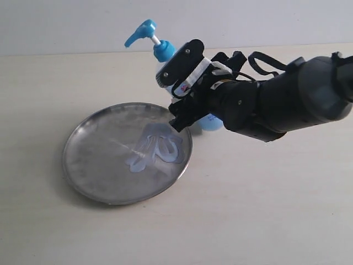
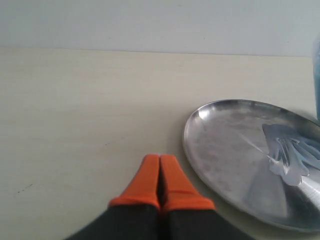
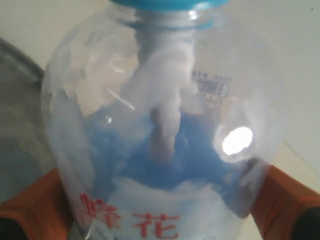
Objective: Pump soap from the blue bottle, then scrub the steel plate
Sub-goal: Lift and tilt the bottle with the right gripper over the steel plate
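- Exterior view: the steel plate (image 1: 94, 149) lies flat on the tabletop (image 1: 265, 193), with the soap (image 1: 160, 149) in pale glossy squiggles on the half of it nearer the blue bottle (image 1: 164, 51).
- The bottle is at the plate's far rim, tilted, its pump head up. The right pincer (image 1: 183, 91) hides most of its body here.
- Only the right wrist view shows that grip up close. The clear body with its red characters fills the picture, and an orange pad (image 3: 287, 195) presses in on each side, so the pincer is clamped on the bottle.
- Only the left wrist view shows the left pincer (image 2: 160, 172). Its orange tips are pressed together over bare tabletop, just beside the plate's rim and holding nothing.
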`<state>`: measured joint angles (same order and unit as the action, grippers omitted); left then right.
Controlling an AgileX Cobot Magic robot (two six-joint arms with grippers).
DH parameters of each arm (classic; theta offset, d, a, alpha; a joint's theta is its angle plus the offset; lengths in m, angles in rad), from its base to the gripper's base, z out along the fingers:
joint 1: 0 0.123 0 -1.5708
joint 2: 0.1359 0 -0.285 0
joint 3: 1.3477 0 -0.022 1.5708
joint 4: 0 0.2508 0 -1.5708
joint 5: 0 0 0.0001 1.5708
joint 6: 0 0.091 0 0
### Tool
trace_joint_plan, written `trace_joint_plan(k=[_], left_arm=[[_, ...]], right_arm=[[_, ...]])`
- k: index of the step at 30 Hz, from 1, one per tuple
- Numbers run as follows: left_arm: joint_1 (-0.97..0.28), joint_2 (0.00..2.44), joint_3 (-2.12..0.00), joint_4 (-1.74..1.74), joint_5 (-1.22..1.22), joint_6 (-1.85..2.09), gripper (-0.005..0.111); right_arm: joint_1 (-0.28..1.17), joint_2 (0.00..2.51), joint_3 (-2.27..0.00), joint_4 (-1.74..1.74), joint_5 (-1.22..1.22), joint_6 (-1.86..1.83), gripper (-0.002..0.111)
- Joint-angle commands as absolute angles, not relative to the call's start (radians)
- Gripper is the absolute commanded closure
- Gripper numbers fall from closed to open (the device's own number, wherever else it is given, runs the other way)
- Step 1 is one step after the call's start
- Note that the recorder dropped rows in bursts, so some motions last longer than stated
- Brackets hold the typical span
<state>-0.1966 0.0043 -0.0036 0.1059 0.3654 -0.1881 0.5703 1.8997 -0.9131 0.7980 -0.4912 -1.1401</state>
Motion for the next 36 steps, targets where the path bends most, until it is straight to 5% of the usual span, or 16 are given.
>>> trace_joint_plan(k=[1,36], left_arm=[[-0.196,0.000,0.000,0.101,0.353,-0.183,0.107],[-0.196,0.000,0.000,0.101,0.353,-0.183,0.107]], right_arm=[[0.563,1.945,-0.980,0.768,-0.603,-1.185,0.108],[0.563,1.972,-1.004,0.679,-0.510,-1.080,0.108]])
